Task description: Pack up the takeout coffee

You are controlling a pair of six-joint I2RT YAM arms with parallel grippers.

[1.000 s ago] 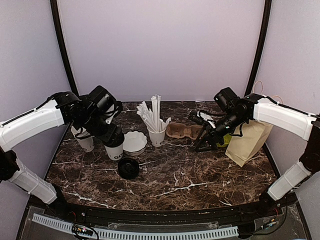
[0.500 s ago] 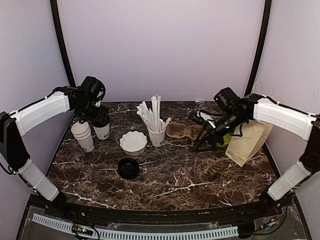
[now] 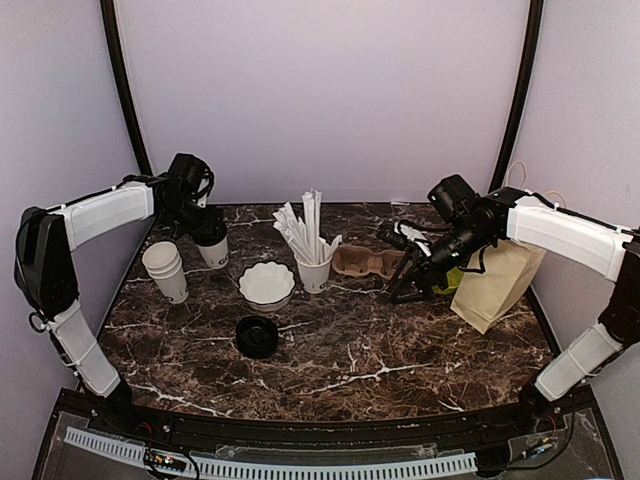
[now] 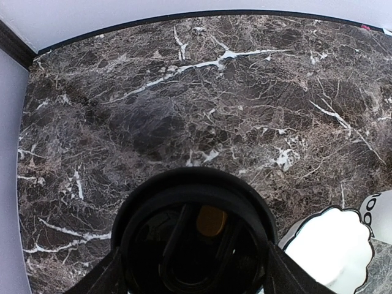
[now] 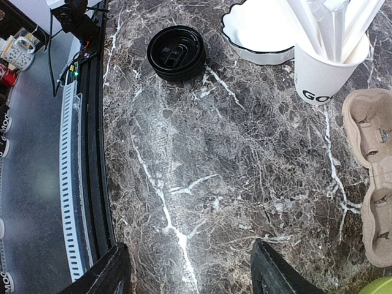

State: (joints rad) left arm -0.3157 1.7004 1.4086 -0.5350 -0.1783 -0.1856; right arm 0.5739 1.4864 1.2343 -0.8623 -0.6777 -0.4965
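Observation:
One takeout coffee [image 3: 214, 254], a white paper cup with a black lid, is at the back left of the table with my left gripper [image 3: 205, 232] shut on it from above. In the left wrist view its round black lid [image 4: 193, 202] fills the gap between my left gripper's [image 4: 195, 269] fingers. I cannot tell whether the cup rests on the table. My right gripper [image 3: 408, 285] hangs open over bare marble next to the cardboard cup carrier [image 3: 360, 262]. In the right wrist view the right gripper [image 5: 193, 269] has nothing between its fingers.
A stack of lidless white cups [image 3: 165, 270] stands left of the held cup. Nearby are a scalloped white bowl [image 3: 268, 285], a cup of straws [image 3: 313, 272] and a pile of black lids [image 3: 257, 337]. A brown paper bag [image 3: 495, 285] lies at the right.
My left arm carried the lidded cup from beside the bowl back to the far left of the table, then a little to the right. The right arm has not moved.

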